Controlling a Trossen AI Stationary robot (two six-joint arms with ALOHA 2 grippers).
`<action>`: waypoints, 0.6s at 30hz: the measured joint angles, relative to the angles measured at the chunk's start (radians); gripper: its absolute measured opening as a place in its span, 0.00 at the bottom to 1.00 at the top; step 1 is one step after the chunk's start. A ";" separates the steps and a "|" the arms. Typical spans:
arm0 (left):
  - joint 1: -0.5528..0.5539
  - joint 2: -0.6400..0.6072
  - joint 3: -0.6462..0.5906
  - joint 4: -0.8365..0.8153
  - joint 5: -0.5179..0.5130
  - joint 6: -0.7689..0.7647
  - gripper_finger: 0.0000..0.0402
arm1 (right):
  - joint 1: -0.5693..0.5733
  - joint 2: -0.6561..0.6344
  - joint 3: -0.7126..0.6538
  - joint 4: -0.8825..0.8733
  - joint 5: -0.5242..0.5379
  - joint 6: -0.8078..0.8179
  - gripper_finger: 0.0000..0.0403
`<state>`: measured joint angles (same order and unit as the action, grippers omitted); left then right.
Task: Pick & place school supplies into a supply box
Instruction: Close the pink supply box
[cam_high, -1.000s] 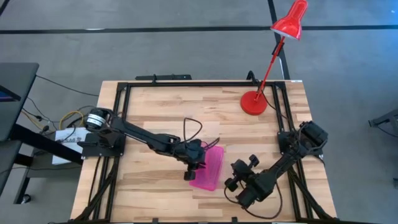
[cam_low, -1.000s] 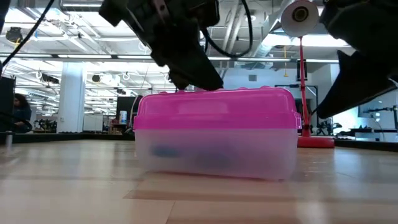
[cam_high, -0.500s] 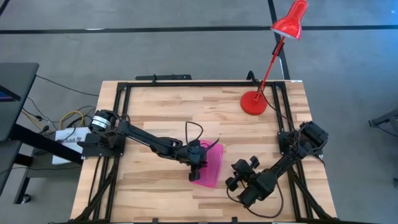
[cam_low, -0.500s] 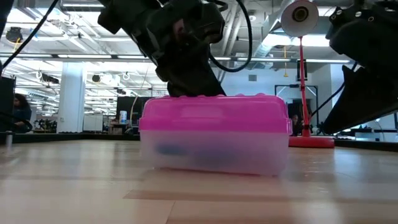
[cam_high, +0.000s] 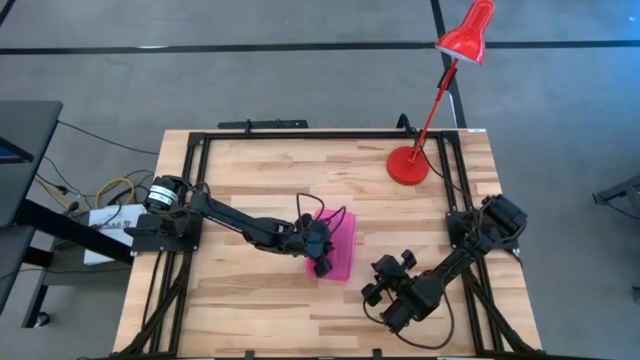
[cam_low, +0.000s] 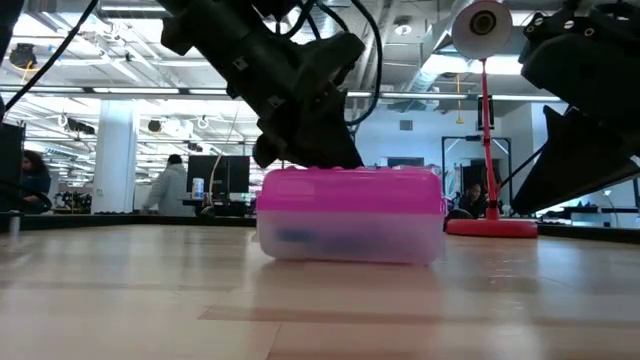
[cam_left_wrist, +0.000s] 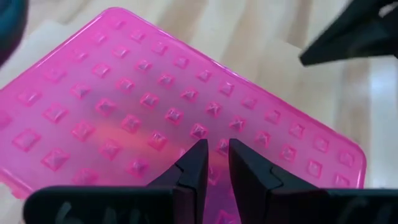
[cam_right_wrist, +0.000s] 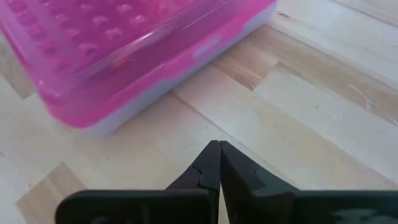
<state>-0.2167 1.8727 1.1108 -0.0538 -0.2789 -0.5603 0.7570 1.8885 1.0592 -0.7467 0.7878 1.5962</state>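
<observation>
The supply box (clear base, studded pink lid) sits shut and flat directly under the left pincer, with dim blue shapes inside.

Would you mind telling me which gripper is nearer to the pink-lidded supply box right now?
The left. The left gripper sits on the supply box lid, while the right gripper waits shut on its far side, clear of it.

The box had a pink lid embossed with small squares over a clear base; the lamp was red.
</observation>
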 joint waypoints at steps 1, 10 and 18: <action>0.000 0.000 0.000 -0.001 -0.015 -0.013 0.15 | 0.000 0.000 0.000 0.000 0.000 0.000 0.00; 0.006 0.001 0.000 -0.024 -0.094 -0.114 0.15 | 0.000 0.000 0.000 -0.001 0.000 -0.008 0.00; 0.008 0.001 -0.001 -0.022 -0.110 -0.103 0.15 | 0.000 0.000 0.000 -0.001 -0.001 -0.009 0.00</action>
<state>-0.2091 1.8740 1.1099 -0.0753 -0.3894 -0.6628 0.7569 1.8885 1.0592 -0.7479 0.7868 1.5877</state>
